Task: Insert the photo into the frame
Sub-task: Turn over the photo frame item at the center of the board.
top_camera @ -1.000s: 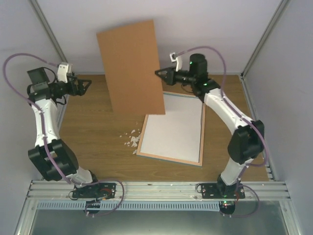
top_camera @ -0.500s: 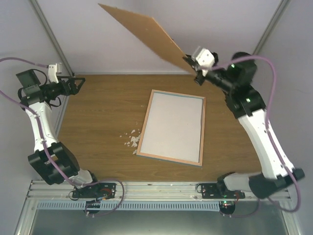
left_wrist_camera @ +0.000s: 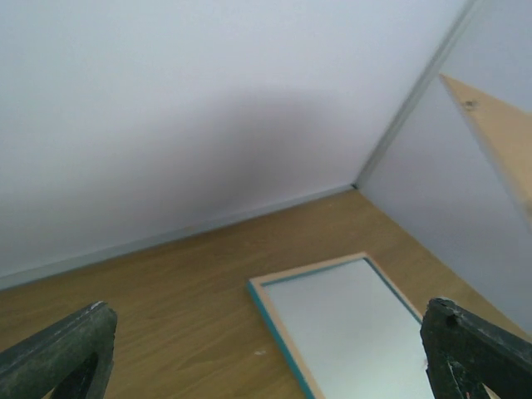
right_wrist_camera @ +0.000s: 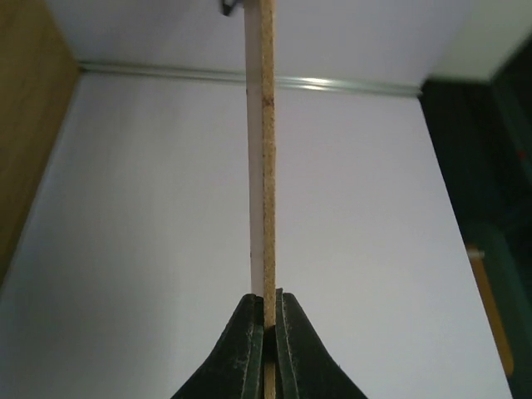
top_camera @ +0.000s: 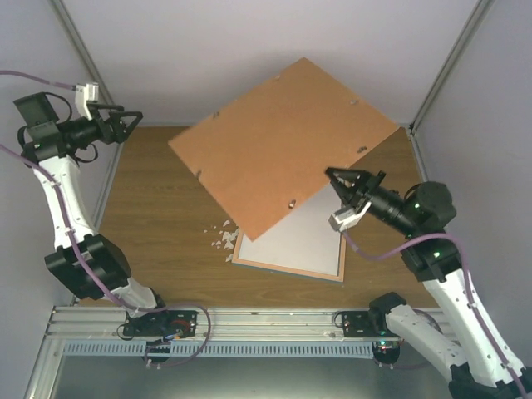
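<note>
Right hand (top_camera: 336,174) clenched on the near right edge of the brown backing panel (top_camera: 283,145). The panel is held in the air, tilted, and hides the far end of the frame in the top view. The frame (top_camera: 287,269) lies flat on the worktop (top_camera: 166,208), right of centre, with a pale sheet (top_camera: 307,233) inside. Left hand (top_camera: 131,123) spread wide at far left, grasping nothing, well apart from the frame.
</note>
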Controlling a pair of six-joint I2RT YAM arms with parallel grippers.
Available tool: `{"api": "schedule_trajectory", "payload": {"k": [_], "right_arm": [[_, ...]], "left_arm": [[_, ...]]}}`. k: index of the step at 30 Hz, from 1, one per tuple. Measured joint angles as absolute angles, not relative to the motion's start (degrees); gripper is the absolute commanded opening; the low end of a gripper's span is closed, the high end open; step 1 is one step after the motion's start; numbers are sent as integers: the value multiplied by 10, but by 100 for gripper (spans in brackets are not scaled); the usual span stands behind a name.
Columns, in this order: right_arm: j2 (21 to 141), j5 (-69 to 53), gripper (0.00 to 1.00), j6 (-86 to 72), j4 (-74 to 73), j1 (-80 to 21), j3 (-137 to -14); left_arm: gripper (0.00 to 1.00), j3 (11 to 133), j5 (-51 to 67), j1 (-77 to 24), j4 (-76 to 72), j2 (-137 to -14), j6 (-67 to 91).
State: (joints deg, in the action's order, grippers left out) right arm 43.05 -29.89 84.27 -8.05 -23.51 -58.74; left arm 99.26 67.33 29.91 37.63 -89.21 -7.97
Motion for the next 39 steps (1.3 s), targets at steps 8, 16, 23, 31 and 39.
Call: {"api": "schedule_trajectory", "payload": {"k": [8, 16, 23, 31, 39], "right_arm": [[371, -347, 1, 1013, -67, -235, -453], [314, -397, 1, 1078, -29, -235, -384], [276, -423, 1, 1101, -16, -235, -338], [262, -429, 0, 1104, -17, -235, -317], [240, -438, 0, 1108, -19, -235, -305]], "left_arm": [[99, 990, 739, 191, 497, -904, -182], [87, 935, 803, 75, 608, -914, -294], [79, 928, 838, 17, 728, -949, -420], [57, 898, 846, -45, 767, -947, -468], [40, 897, 865, -48, 775, -947, -483]]}}
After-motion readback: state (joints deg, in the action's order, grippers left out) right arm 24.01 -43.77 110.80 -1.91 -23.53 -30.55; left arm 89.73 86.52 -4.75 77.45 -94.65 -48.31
